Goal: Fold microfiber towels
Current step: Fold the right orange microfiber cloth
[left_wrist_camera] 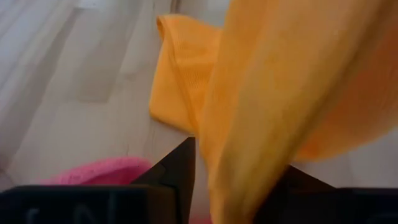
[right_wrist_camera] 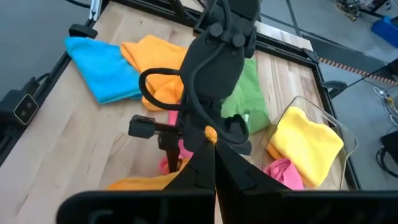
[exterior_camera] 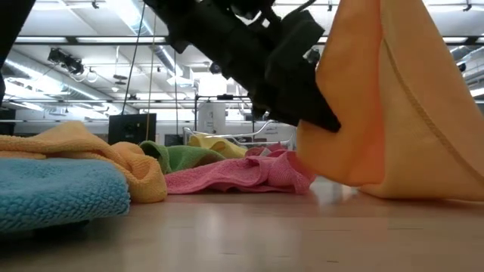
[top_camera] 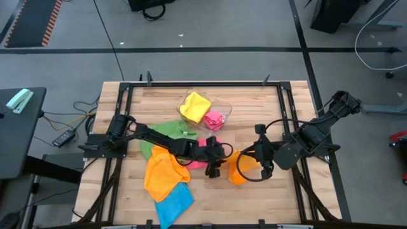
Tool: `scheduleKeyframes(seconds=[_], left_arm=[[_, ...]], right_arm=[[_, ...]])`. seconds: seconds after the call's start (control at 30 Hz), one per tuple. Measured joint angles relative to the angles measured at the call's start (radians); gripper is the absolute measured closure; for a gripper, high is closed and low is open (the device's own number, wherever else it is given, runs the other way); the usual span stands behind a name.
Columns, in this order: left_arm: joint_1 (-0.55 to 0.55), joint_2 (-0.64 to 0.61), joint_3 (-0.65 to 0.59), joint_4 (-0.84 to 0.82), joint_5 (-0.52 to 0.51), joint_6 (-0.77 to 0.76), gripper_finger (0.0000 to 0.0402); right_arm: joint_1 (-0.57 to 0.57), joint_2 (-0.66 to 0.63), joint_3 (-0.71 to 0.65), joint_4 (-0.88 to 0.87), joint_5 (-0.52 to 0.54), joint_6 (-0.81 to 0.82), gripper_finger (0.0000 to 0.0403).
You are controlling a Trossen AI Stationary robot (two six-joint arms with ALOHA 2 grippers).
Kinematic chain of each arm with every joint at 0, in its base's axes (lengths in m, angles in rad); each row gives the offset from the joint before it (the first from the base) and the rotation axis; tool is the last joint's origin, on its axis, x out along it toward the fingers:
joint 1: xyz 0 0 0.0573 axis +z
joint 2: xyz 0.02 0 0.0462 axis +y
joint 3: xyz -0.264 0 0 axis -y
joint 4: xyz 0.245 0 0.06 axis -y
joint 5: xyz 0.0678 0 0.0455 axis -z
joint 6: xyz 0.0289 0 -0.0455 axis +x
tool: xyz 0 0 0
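An orange microfiber towel (top_camera: 236, 170) hangs near the table's middle from my right gripper (right_wrist_camera: 211, 146), which is shut on it. My left gripper (left_wrist_camera: 239, 155) reaches in from the left. Its dark fingers (left_wrist_camera: 181, 165) stand open on either side of the hanging orange cloth (left_wrist_camera: 273, 93). In the low view, a left fingertip (exterior_camera: 321, 117) sits at the towel's edge (exterior_camera: 393, 98). A second orange towel (top_camera: 162, 175), a blue one (top_camera: 173, 203), a green one (top_camera: 166, 130) and a pink one (top_camera: 202, 156) lie loose on the wood. My left gripper has the hanging orange cloth between its fingers, but I cannot tell whether they touch it. My right gripper pinches a small bit of the orange towel's upper edge (right_wrist_camera: 211, 133) at its fingertips, coming from the right and slanting down. The towel hangs below, its lower end (exterior_camera: 408, 189) resting on the table.
A clear tray (top_camera: 226, 108) at the far middle holds a yellow towel (top_camera: 195, 105) and a pink one (top_camera: 215, 119). A dark metal frame (top_camera: 191, 84) runs round the tabletop. Bare wood shows at the near right (top_camera: 267, 203).
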Motion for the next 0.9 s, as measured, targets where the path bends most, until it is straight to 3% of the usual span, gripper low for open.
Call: scheduleKeyframes(seconds=[0.23, 0.4, 0.5, 0.67, 0.9], left_arm=[[0.000, 0.000, 0.000, -0.091, 0.000, 0.012, 0.0300], [-0.006, -0.014, 0.019, -0.207, 0.003, 0.083, 0.0379], [-0.012, -0.051, 0.061, -0.252, 0.035, 0.084, 0.0389], [-0.038, -0.080, 0.187, -0.440, 0.073, 0.136, 0.0394], [-0.086, -0.098, 0.473, -0.766, 0.131, 0.164, 0.0377]], right_arm=[[0.014, 0.000, 0.000, -0.007, -0.013, 0.007, 0.0400], [0.018, 0.000, 0.000, -0.064, -0.047, 0.014, 0.0400], [0.021, 0.000, 0.000, -0.082, -0.112, 0.036, 0.0400], [0.036, -0.004, 0.031, -0.107, -0.183, 0.123, 0.0400], [0.145, -0.007, 0.171, -0.109, -0.197, 0.154, 0.0400]])
